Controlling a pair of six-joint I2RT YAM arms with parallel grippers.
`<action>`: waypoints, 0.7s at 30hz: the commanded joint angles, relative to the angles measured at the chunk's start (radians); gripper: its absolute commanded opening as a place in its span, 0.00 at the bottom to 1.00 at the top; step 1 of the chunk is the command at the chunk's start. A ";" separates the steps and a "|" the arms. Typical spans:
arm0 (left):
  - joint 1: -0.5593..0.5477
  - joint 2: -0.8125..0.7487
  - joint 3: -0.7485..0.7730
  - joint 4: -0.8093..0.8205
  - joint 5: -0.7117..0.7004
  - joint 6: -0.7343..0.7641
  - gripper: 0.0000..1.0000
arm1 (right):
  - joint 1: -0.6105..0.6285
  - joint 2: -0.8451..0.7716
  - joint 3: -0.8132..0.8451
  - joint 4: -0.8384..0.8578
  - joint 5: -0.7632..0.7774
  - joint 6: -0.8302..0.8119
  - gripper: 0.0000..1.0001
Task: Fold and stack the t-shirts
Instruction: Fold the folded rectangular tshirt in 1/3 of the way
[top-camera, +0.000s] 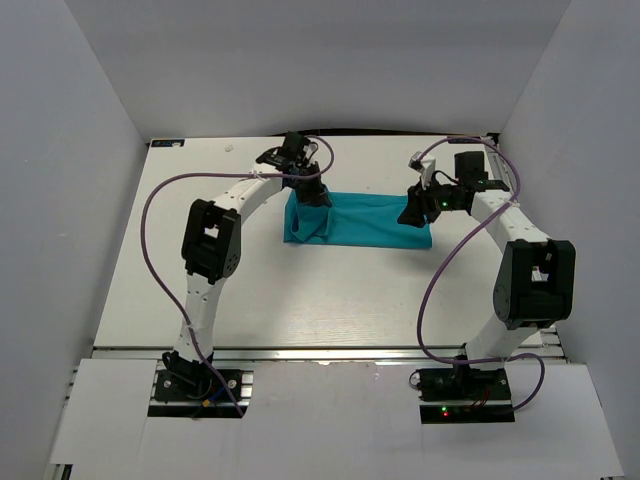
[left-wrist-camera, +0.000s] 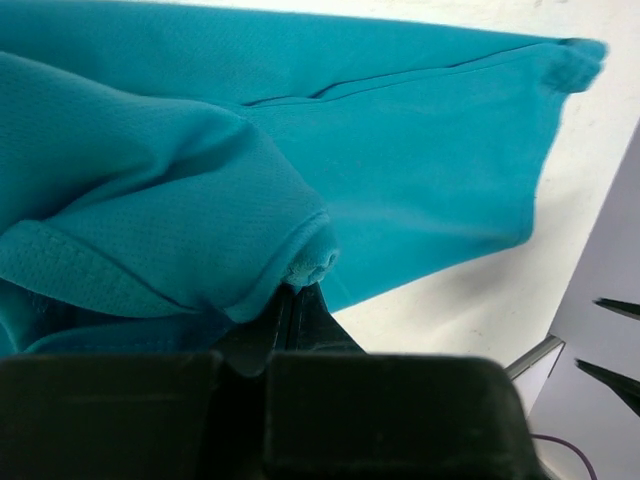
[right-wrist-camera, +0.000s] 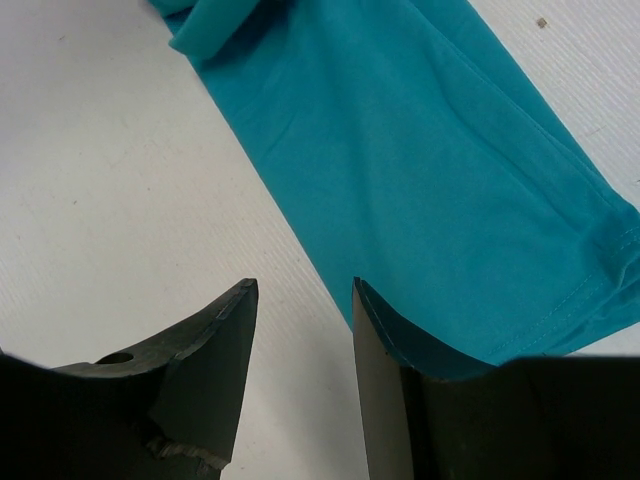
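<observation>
The teal t-shirt (top-camera: 370, 222) lies as a long folded strip across the far middle of the white table. My left gripper (top-camera: 312, 195) is at its left end, shut on a bunched hem of the t-shirt (left-wrist-camera: 400, 150); the cloth gathers right at the gripper's tips (left-wrist-camera: 292, 290) and drapes over them. My right gripper (top-camera: 413, 213) hovers over the strip's right end, open. Bare table shows between its fingers (right-wrist-camera: 303, 290). Its right finger (right-wrist-camera: 375, 340) overlaps the near edge of the t-shirt (right-wrist-camera: 430, 150), without gripping it.
White walls (top-camera: 80, 200) close in the table on the left, back and right. Purple cables (top-camera: 150, 210) loop out from both arms. A small white speck (top-camera: 229, 148) lies near the back left corner.
</observation>
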 joint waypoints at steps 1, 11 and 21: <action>-0.019 0.008 0.041 -0.016 -0.008 -0.015 0.00 | -0.006 -0.022 -0.018 0.024 -0.003 0.011 0.49; -0.026 0.045 0.050 -0.021 0.012 -0.058 0.14 | -0.006 -0.025 -0.030 0.032 -0.001 0.011 0.49; -0.028 0.042 0.126 -0.021 0.119 -0.134 0.53 | -0.006 -0.030 -0.041 0.033 -0.001 0.011 0.49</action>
